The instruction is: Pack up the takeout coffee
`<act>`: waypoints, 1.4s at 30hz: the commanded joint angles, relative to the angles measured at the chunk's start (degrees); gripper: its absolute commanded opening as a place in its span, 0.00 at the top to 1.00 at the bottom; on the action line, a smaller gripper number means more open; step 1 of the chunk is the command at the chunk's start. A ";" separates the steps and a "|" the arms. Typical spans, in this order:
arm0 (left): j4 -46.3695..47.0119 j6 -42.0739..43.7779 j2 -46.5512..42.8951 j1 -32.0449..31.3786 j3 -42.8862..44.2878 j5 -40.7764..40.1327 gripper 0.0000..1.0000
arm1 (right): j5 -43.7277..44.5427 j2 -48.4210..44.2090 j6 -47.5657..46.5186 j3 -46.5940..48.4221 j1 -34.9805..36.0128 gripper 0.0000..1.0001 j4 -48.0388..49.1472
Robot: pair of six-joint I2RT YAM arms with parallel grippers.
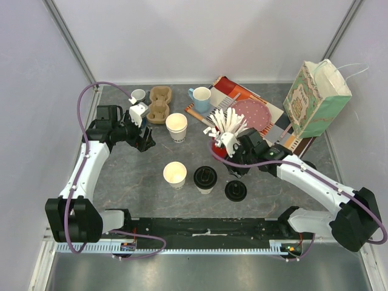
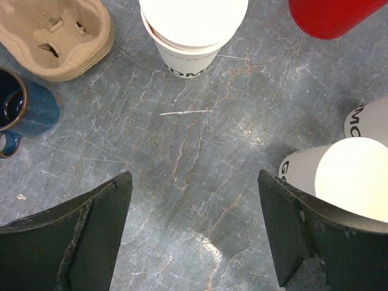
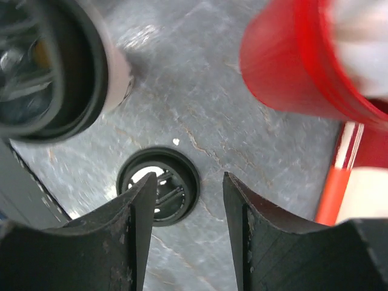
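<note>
A loose black lid (image 3: 174,191) is pictured flat on the tabletop (image 1: 133,182) just beneath the right gripper (image 3: 189,183), its fingers parted and apparently empty, with the lidded takeout coffee cup (image 1: 205,179) just left of it.

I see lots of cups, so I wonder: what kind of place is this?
Probably a pretend coffee-shop counter in a robot lab: cream paper cups, one wearing a black plastic lid, a brown moulded-pulp cup carrier, and a green patterned paper carry bag.
</note>
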 commanded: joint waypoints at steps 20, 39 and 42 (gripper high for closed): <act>0.59 1.76 -0.23 0.10 0.99 0.26 0.10 | -11.43 7.23 -43.15 -5.90 0.25 0.48 -0.70; 0.68 2.12 -0.67 0.10 0.81 0.17 0.10 | -8.52 10.14 -43.15 -5.11 1.13 1.00 -3.16; 0.59 2.20 -0.75 0.10 0.90 0.17 0.10 | -8.17 7.24 -42.71 -4.76 1.13 1.00 -4.12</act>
